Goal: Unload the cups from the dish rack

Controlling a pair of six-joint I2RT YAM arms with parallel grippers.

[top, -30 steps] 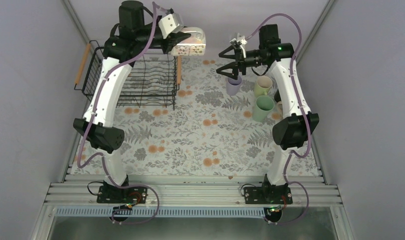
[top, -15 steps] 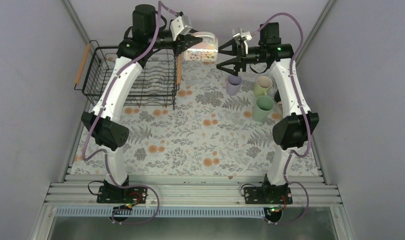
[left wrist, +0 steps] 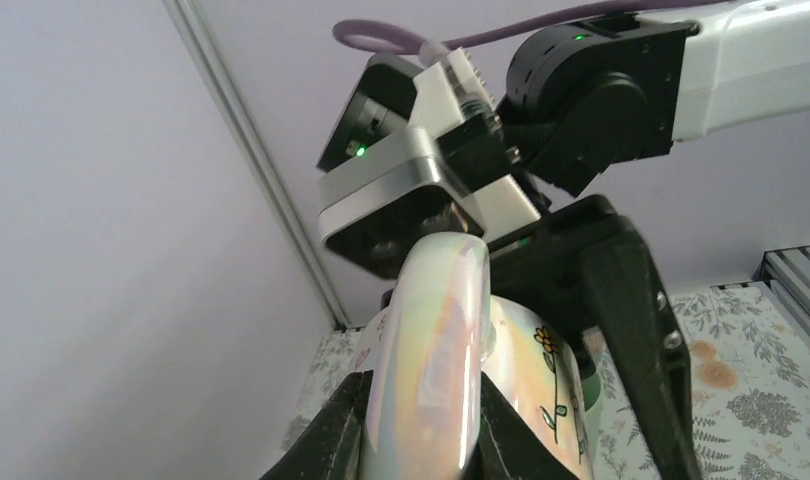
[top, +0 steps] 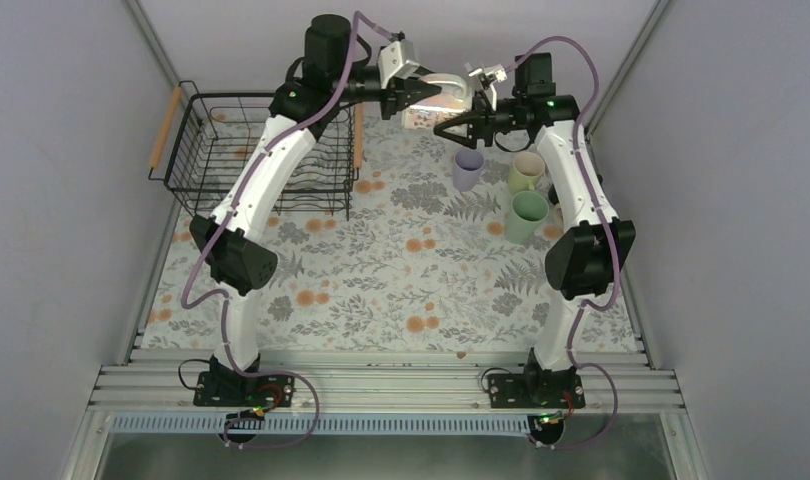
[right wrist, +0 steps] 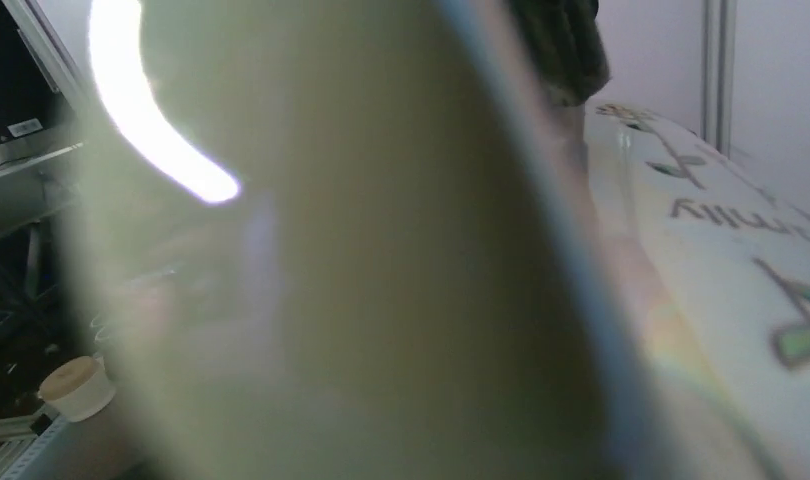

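My left gripper (top: 419, 94) is shut on the handle of the beige patterned mug (top: 444, 101) and holds it in the air at the back of the table, right of the dish rack (top: 194, 150). In the left wrist view my fingers pinch the pearly handle (left wrist: 436, 350). My right gripper (top: 453, 119) is open right at the mug, with one black finger (left wrist: 636, 340) alongside its body. The mug (right wrist: 381, 250) fills the right wrist view and hides that gripper's fingers. A lavender cup (top: 468, 170), a light green cup (top: 526, 172) and a mint green cup (top: 526, 215) stand on the table below the right arm.
The floral tablecloth (top: 381, 290) covers the table. The rack's wooden handles (top: 163, 125) flank the basket at the back left. The purple enclosure walls and metal corner posts (top: 156, 45) stand around the table.
My left arm has carried the mug rightwards from above the rack's right edge to the right gripper. The right gripper has risen and moved slightly left to meet it.
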